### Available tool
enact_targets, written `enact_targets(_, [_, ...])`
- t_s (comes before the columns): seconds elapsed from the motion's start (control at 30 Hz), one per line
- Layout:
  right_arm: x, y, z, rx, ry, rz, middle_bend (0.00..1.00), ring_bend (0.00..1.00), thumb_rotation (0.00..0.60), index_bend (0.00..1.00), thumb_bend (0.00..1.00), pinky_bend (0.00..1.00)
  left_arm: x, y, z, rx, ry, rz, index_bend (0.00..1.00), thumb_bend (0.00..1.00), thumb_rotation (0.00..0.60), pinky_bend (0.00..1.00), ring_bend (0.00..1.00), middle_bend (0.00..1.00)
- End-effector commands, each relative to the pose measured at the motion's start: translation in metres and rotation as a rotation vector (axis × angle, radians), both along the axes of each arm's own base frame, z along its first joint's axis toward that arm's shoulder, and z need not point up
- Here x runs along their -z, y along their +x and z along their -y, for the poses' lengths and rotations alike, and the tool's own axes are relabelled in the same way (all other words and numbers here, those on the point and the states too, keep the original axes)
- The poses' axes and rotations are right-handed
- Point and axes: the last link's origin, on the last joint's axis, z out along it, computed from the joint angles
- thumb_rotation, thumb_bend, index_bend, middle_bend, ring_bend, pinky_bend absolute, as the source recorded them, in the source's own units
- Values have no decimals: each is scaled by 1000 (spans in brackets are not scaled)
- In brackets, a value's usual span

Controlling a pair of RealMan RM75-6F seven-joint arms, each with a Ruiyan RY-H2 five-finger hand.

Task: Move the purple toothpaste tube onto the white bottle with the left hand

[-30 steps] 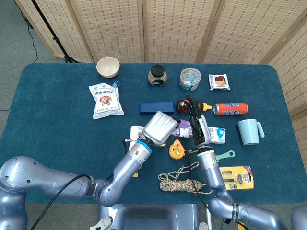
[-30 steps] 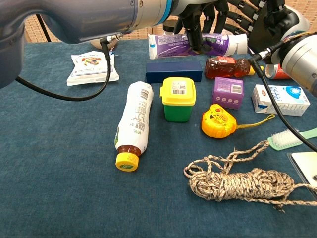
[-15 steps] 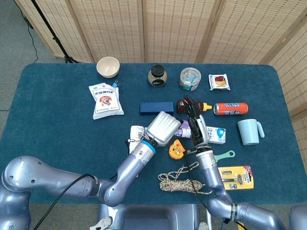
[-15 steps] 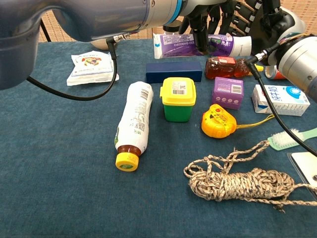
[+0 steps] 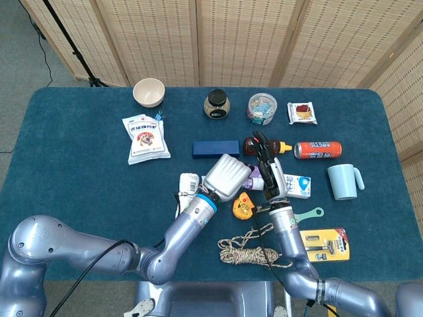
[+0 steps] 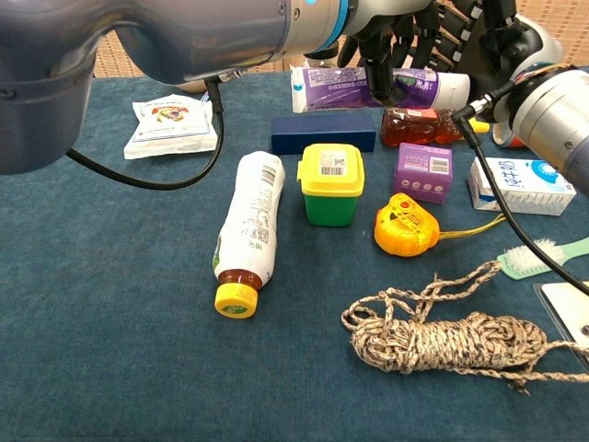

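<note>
The purple toothpaste tube hangs level above the table behind the yellow-lidded green box. My left hand grips it from above, with dark fingers wrapped over its middle. In the head view the left hand covers most of the tube. The white bottle with a yellow cap lies on its side to the left of the box, partly hidden under my left arm in the head view. My right hand stands with fingers spread just beside the tube's white cap end.
A blue box, a syrup bottle, a purple box, a yellow tape measure, a rope coil and a white carton crowd the middle. A snack bag lies at the left.
The left hand has carried the tube a little to the right, toward the right hand. The right hand has barely moved. The bottle lies where it was.
</note>
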Motion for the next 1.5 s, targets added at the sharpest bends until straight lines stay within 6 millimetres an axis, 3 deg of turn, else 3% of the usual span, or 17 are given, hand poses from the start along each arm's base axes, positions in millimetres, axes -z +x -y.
enact_targets(0.03, [0,0,0,0,-1,3,0,0,179,0,0,0,0,0,0,-2,-1,6,616,980,600,599,613,548])
enact_targets(1.17, [-6,5,1,-9,13,94,0,0,178,0,0,0,3,4,3,11,18,57,620,976,600,599,615,555])
enact_targets(1.5, [-10,-7,4,-2,-7,26,0,0,177,0,0,0,-6,-6,2,5,34,49,620,973,600,599,612,555])
